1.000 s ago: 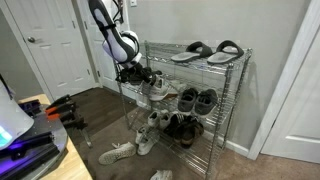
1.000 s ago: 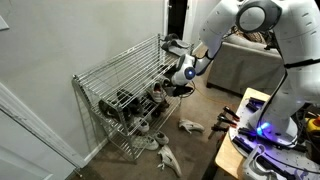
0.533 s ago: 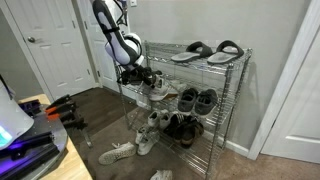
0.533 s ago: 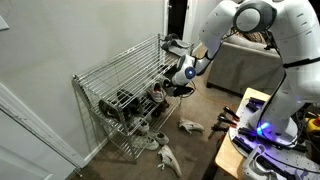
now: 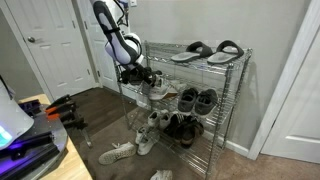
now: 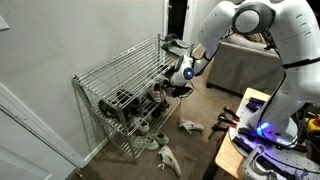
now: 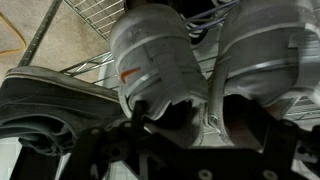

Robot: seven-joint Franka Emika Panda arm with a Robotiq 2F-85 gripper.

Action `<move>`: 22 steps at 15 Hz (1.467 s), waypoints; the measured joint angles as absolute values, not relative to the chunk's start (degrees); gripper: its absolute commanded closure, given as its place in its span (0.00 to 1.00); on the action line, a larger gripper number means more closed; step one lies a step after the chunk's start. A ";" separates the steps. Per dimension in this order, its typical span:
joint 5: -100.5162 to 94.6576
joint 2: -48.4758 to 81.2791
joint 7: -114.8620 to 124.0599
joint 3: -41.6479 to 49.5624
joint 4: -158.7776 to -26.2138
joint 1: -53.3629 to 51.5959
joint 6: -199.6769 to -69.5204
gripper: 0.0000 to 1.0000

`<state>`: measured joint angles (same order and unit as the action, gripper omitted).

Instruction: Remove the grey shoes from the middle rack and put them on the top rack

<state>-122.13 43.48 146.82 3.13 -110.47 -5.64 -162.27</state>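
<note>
Chrome wire shelf unit [image 5: 232,110]: is standing against a pale wall in both exterior views, with three tiers showing.
Top rack [image 5: 205,58]: is carrying two flat grey-and-black sandals [image 5: 190,50], which are lying side by side.
Middle rack [image 5: 172,107]: is holding the grey shoes at the end nearest the arm, and a darker pair [image 5: 197,100] further along.
Grey shoes [image 5: 156,89]: are sitting on the middle rack, just beside the gripper. In the wrist view [image 7: 155,60] they are filling most of the frame as two pale rounded shapes side by side. One is showing an orange mark, and wire grid is visible behind them.
Gripper [image 5: 138,76]: is reaching in at the open end of the middle rack, level with the grey shoes. In the wrist view its dark parts are crossing the bottom of the frame, right up against the shoes.
Fingers: are showing only as dark, blurred shapes, wide apart, so I cannot tell whether they are clamped on a shoe.
Arm [image 6: 250,20]: white, is bending down from the upper part of an exterior view toward the rack.
Bottom tier: is holding a jumble of further shoes [image 5: 170,126].
Floor: a loose light sneaker [image 5: 115,153] is lying in front of the shelf unit.
</note>
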 measured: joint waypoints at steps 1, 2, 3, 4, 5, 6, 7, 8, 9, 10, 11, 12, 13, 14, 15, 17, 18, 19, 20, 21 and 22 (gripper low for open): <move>-122.12 43.46 146.28 3.15 -110.31 -5.89 -162.26 0.00; -122.12 43.43 145.92 3.17 -110.17 -6.18 -162.26 0.00; -122.12 43.42 145.59 3.17 -110.02 -6.45 -162.22 0.00; -122.12 43.42 145.24 3.20 -109.87 -6.76 -162.11 0.00; -122.09 43.42 144.91 3.28 -109.72 -7.09 -161.88 0.00; -122.00 43.37 144.38 3.38 -109.67 -7.44 -161.46 0.00; -121.98 43.23 144.00 3.59 -109.66 -7.88 -161.03 0.00; -121.98 43.01 143.78 3.81 -109.66 -8.37 -160.57 0.00; -121.98 42.76 143.68 4.02 -109.66 -8.87 -160.00 0.00; -121.98 42.56 143.66 4.22 -109.64 -9.28 -159.75 0.00; -121.98 42.39 143.66 4.36 -109.62 -9.54 -159.61 0.00; -121.98 42.35 143.66 4.47 -109.54 -9.68 -159.59 0.00; -121.98 42.35 143.66 4.51 -109.45 -9.69 -159.70 0.00; -121.99 42.42 143.66 4.55 -109.31 -9.65 -159.99 0.00; -122.00 42.61 143.66 4.56 -109.01 -9.50 -160.69 0.00; -122.08 43.44 143.66 4.56 -107.92 -8.98 -163.10 0.00; -122.20 44.01 143.66 4.55 -107.18 -8.65 -164.77 0.00; -122.23 44.66 143.66 4.54 -106.31 -8.29 -166.60 0.00; -122.23 45.38 143.66 4.56 -105.45 -7.97 -168.08 0.00; -122.22 46.17 143.66 4.60 -104.56 -7.60 -169.41 0.00; -122.21 46.96 143.66 4.75 -103.77 -7.32 -170.39 0.00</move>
